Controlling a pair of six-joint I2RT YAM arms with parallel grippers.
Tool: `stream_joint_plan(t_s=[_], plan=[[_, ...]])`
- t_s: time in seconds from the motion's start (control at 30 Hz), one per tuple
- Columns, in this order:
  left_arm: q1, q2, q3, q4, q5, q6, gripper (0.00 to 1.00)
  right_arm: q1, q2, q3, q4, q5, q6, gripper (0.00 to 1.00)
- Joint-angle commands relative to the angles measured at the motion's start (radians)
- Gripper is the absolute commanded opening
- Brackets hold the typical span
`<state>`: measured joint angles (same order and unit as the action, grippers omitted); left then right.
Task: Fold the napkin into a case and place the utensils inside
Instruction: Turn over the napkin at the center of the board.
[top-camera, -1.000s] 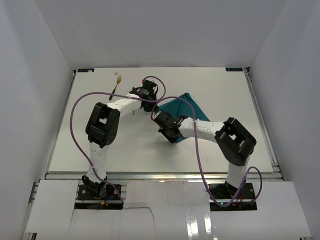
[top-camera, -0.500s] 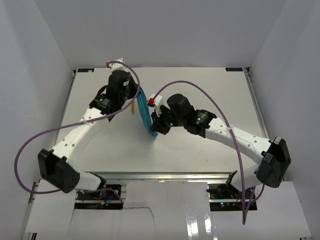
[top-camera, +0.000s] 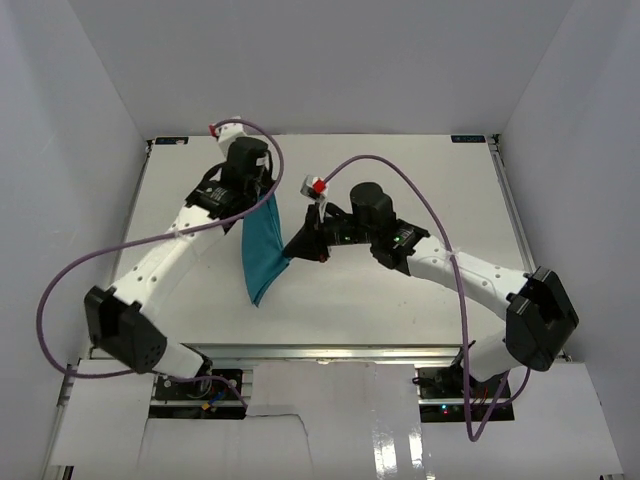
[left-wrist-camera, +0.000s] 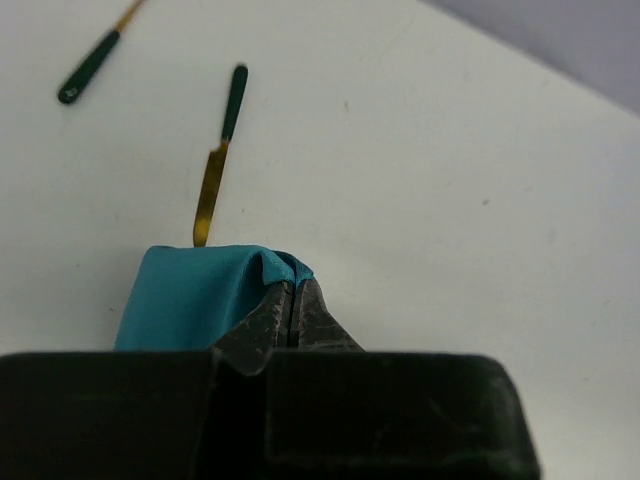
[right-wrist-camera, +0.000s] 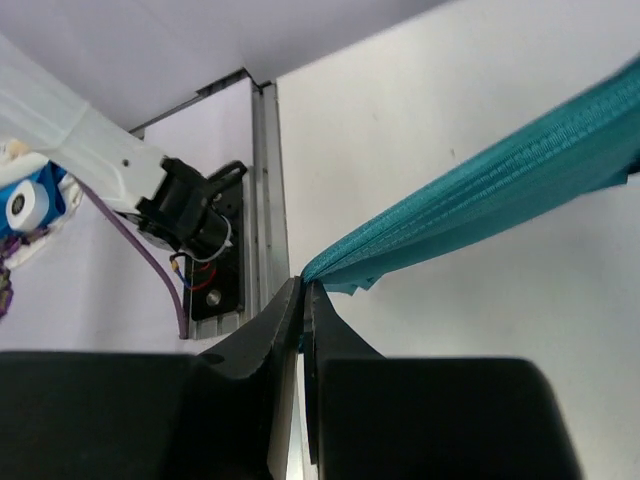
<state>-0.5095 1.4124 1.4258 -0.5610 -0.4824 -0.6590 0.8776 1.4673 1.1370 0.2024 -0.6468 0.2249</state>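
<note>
A white tabletop (top-camera: 400, 310) is seen from above, with two robot arms reaching in from its near edge. A second ago the teal napkin (top-camera: 262, 250) lay on the tabletop, right of centre. Half a second ago it was stretched into a narrow band between the two arms. Now it hangs left of centre as a wider, roughly triangular sheet, its lowest point trailing toward the near edge.

The left end effector (left-wrist-camera: 292, 305) is pressed together on a bunched far edge of the cloth. The right end effector (right-wrist-camera: 303, 295) is also pressed together, pinching a corner on the napkin's right side.

This looks like the cloth being carried and spread before folding, so the folding itself seems only just under way.

There is no case yet, and nothing sits inside the napkin. The knife (left-wrist-camera: 218, 160) and the fork (left-wrist-camera: 88, 78) lie bare on the tabletop beyond the cloth, apart from each other.
</note>
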Motion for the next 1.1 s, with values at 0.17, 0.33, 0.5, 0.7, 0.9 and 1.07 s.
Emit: stream_joint_plan(t_s=[0.17, 0.33, 0.5, 0.7, 0.9, 1.07], plan=[[-0.007, 0.474, 0.182, 0.096, 0.143, -0.034, 0.0, -0.255, 0.021, -0.361, 0.19, -0.146, 0.211, 0.08], [-0.072, 0.704, 0.373, 0.127, 0.173, -0.002, 0.0, -0.415, 0.048, -0.447, 0.203, -0.165, 0.185, 0.08], [-0.087, 0.891, 0.545, 0.121, 0.208, 0.001, 0.0, -0.521, 0.103, -0.49, 0.218, -0.194, 0.175, 0.08], [-0.103, 0.983, 0.63, 0.122, 0.235, -0.007, 0.0, -0.604, 0.148, -0.534, 0.218, -0.174, 0.171, 0.08], [-0.118, 1.025, 0.67, 0.122, 0.278, 0.001, 0.19, -0.646, 0.172, -0.562, 0.216, -0.119, 0.192, 0.08], [-0.13, 1.037, 0.723, 0.136, 0.318, 0.022, 0.52, -0.657, 0.173, -0.568, 0.212, -0.076, 0.211, 0.19]])
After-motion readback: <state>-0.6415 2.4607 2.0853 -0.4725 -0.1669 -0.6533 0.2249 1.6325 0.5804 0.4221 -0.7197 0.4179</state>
